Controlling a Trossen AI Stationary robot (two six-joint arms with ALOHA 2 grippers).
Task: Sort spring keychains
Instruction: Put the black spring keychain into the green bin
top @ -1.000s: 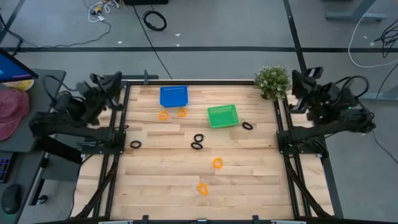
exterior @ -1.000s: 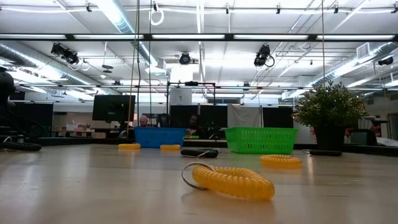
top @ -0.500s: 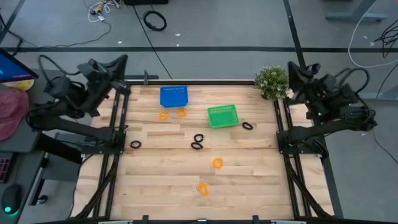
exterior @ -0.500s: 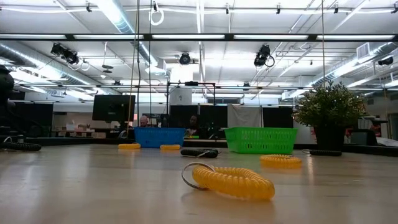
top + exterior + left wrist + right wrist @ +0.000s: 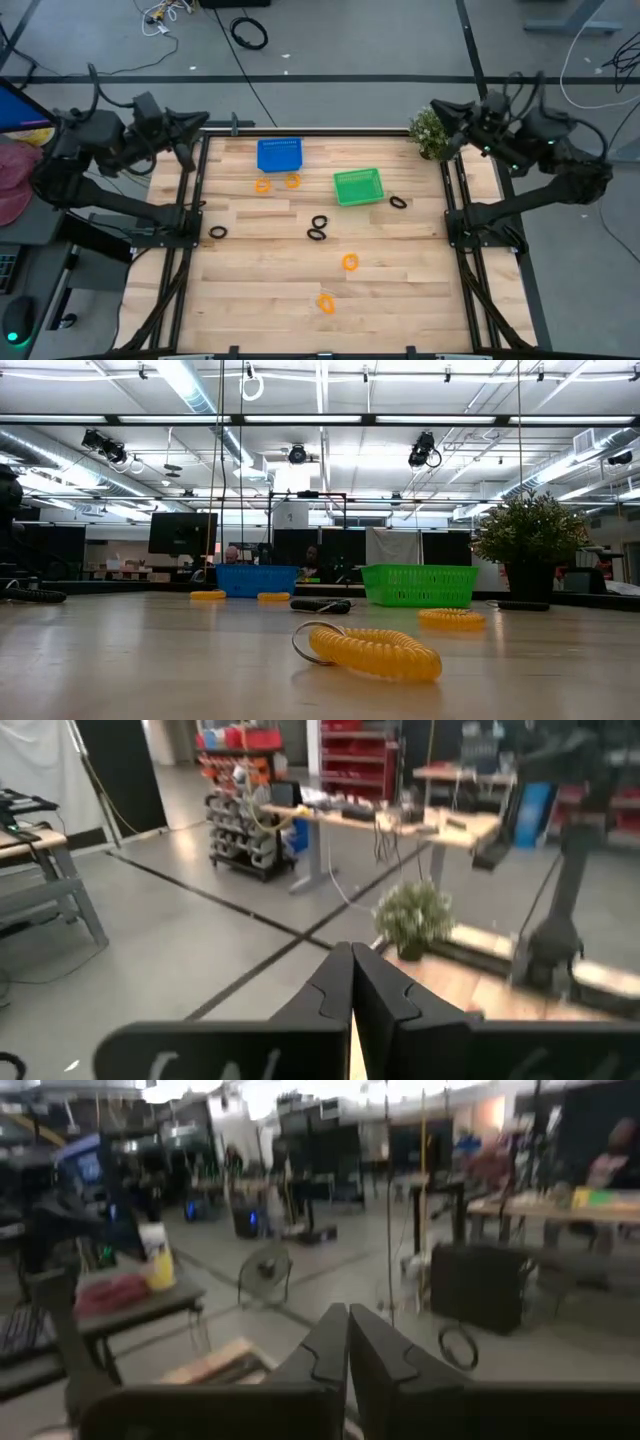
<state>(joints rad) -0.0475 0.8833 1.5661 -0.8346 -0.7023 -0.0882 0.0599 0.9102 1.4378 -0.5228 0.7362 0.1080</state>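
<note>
Eight spring keychains lay scattered loose over the wooden table (image 5: 240, 300), none of them in a basket, so the sorting looked not yet begun: two orange ones (image 5: 262, 185) (image 5: 292, 181) sat just in front of the blue basket (image 5: 279, 154), two more orange ones (image 5: 349, 262) (image 5: 327, 303) lay well apart toward the near edge, a pair of black ones (image 5: 318, 227) rested touching each other mid-table, one black one (image 5: 217, 232) lay near the left rail and one black one (image 5: 399, 202) just beside the green basket (image 5: 357, 186). Both baskets stood empty at the far side, presumably one for each colour. The left gripper (image 5: 205, 122) hung raised over the far-left corner, its fingers pressed together on nothing, and the right gripper (image 5: 437, 107) was lifted near the potted plant (image 5: 437, 130) at the far-right corner, its fingers likewise together and empty in the wrist view. Both arms seemed posed clear of the work surface, leaving every keychain in reach and unobstructed for a first pick
</note>
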